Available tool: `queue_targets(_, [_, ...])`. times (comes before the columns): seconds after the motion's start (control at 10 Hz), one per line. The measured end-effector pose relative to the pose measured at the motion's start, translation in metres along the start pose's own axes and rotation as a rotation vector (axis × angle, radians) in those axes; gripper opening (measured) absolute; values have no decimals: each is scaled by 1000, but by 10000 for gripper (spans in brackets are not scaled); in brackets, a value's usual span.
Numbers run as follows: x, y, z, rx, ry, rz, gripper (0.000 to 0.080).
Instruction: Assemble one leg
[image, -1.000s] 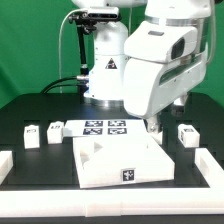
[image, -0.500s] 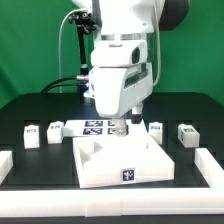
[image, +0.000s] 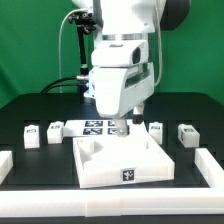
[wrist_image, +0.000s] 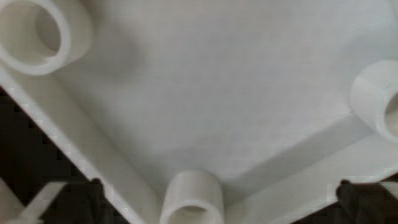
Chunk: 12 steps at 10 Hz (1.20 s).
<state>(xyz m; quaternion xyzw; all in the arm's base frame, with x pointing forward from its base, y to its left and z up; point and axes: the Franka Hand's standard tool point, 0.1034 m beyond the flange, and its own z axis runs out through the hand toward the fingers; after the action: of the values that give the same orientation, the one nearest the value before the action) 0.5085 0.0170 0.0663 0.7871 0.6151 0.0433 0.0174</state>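
Black tabletop (image: 30, 110), green backdrop (image: 30, 40); tool (image: 120, 127) hangs over the white panel (image: 110, 165), open or closed unclear.

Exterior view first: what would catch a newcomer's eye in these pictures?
The big white arm dominates the middle, its gripper lowered at the far edge of the white square panel. Small tagged legs sit on the black table on both sides of the panel, apart from the gripper. The wrist view is filled by the panel's inside and its round corner sockets.
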Motion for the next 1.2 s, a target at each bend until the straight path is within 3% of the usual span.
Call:
queue_targets(0.1, [-9,-15,5,-6,-4,-119,650])
queue_targets(0.2, [-13,-25,8,8,-20,-231,650])
queue_targets(0.4, [-4,-35,10,-2,-54,-387,650])
queue_targets(0.5, [-18,-34,4,-3,-62,-382,650])
queue_targets(0.9, [-20,-35,6,0,-62,-363,650])
queue_targets(1.0, [-21,-38,9,13,-64,-375,650])
queue_targets(1.2, [-36,-58,15,13,-49,-408,650])
